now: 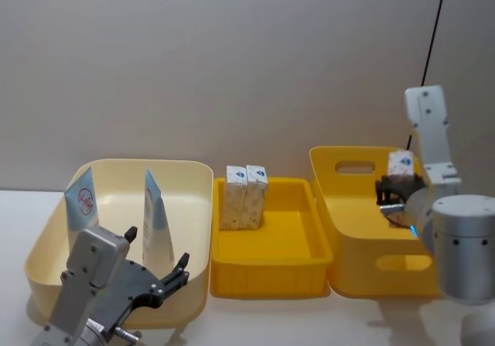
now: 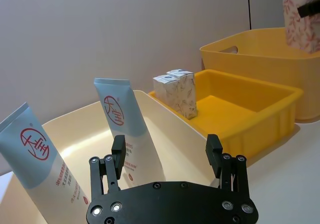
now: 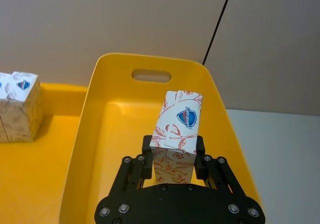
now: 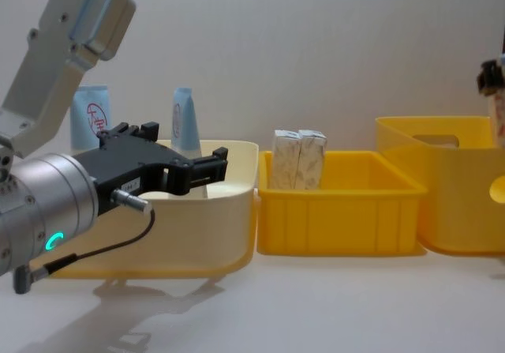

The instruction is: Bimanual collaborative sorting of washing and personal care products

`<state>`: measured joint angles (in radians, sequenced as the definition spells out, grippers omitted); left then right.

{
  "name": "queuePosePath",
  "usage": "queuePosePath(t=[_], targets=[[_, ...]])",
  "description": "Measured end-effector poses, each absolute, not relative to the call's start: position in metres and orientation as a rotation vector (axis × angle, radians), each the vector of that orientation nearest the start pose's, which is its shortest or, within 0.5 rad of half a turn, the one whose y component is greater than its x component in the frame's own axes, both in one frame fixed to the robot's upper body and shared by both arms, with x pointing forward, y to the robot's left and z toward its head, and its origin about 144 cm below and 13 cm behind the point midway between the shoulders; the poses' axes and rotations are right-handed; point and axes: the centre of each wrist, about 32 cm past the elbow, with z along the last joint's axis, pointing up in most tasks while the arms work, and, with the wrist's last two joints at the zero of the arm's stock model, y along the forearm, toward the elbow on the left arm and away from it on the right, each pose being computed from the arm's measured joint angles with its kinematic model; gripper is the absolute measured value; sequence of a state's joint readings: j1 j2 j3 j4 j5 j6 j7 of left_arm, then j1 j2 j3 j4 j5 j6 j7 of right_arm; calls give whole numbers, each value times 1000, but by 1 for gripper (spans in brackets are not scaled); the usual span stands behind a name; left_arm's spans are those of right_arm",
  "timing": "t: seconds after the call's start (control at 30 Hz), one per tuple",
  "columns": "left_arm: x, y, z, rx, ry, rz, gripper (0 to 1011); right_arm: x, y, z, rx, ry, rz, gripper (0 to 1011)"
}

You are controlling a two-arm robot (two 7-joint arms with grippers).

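Gripping a cream carton [image 3: 180,121] upright, my right claw [image 3: 173,151] hangs to the right of the middle tray [image 1: 271,272], where two same cartons [image 1: 244,196] stand; so the tray lies leftward. My left claw [image 2: 166,144], jaws apart, hovers left of it, near the tubes [image 2: 120,124].

We logged a plain, matte grey-beige wall [image 1: 232,59] across the whole bg. A thin dark line [image 1: 433,36] ran slantwise down it at upper right; cable vs. panel seam, we couldn't tell. Below was a white table top [image 1: 255,323], smooth, meeting the wall at far left in head view. Light was soft & even, w/ faint blurred shadows on the table in chest view.
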<state>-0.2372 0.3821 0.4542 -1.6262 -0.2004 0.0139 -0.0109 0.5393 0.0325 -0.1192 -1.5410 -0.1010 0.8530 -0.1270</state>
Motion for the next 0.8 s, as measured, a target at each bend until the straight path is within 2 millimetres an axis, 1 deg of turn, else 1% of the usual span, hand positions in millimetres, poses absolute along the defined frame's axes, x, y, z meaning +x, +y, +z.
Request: queuePosePath(t=[0.1,0.2,0.23,0.27,0.3,0.33,0.37,0.47,0.5,0.53,0.63,0.7,0.73,0.8], targets=[[492,198,1204,61,-268,1124,1000,575,-197,1329,-444,120,-1663,450],[492,198,1204,61,-268,1124,1000,578,-196,1326,-459,133,-1659,515],[492,198,1204,61,-268,1124,1000,579,-195,1325,-462,136,-1658,555],[492,198,1204,61,-268,1124,1000,579,-195,1324,-465,139,-1658,568],[492,198,1204,61,-268,1124,999,581,-194,1323,-471,144,-1656,614],[492,198,1204,61,-268,1124,1000,581,-194,1322,-473,147,-1655,626],[492,198,1204,61,-268,1124,1000,582,-194,1321,-476,149,-1655,674],[492,198,1204,61,-268,1124,1000,583,-193,1319,-486,158,-1652,763],[492,198,1204,61,-268,1124,1000,584,-192,1318,-488,161,-1652,810],[492,198,1204,61,-268,1124,999,584,-192,1318,-489,162,-1651,825],[492,198,1204,61,-268,1124,1000,585,-191,1317,-494,166,-1650,912],[492,198,1204,61,-268,1124,1000,586,-191,1316,-496,167,-1649,937],[492,198,1205,61,-268,1123,999,586,-191,1316,-496,167,-1649,986],[493,198,1205,60,-269,1122,999,585,-190,1316,-495,164,-1648,1001]])
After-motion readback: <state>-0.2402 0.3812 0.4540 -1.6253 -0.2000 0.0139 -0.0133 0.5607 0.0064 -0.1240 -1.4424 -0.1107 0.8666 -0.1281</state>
